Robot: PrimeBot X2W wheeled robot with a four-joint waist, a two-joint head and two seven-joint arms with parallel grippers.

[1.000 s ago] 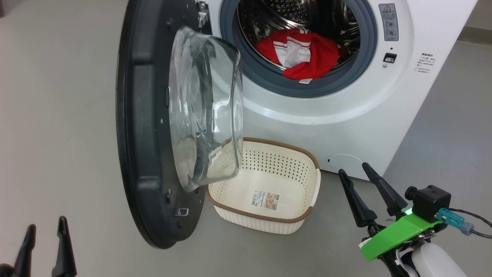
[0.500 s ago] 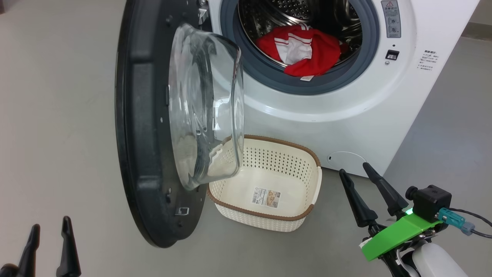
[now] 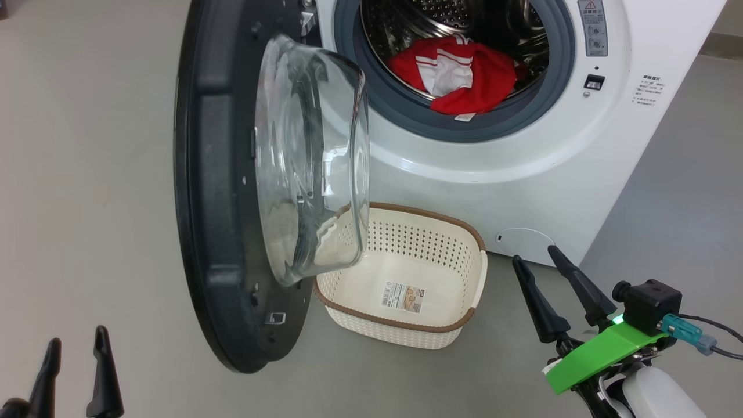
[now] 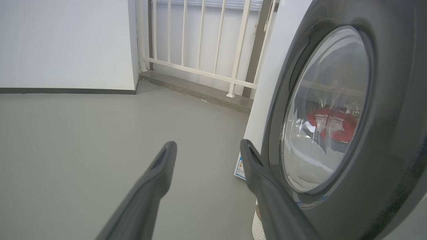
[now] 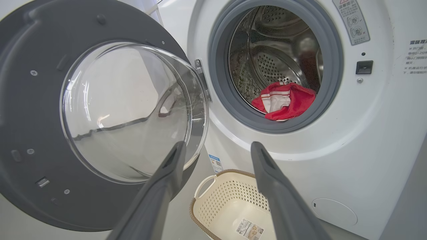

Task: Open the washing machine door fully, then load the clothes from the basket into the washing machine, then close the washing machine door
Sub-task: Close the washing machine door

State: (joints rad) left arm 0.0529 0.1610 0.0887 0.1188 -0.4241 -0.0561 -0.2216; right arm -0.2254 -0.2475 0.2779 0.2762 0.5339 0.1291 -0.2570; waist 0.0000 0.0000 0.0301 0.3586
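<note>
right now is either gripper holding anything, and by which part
Nothing is held. The left gripper and right gripper are open; the clothes lie in the washing machine.

You see the washing machine door [image 3: 215, 174] standing wide open. The red clothes [image 3: 464, 81] lie inside the washing machine [image 3: 522, 186]; the basket [image 3: 395, 334] sits empty in front.

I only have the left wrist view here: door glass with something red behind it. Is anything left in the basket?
Observer: No. In the head view the basket has a bare bottom, just its label.
Operator: Where are the clothes?
Observer: The clothes lie low at the front of the drum; a white tag rests on the grey gasket.
Operator: And the right claw?
Observer: The right claw is open and holds nothing, to the right of the basket, in front of the washing machine.
</note>
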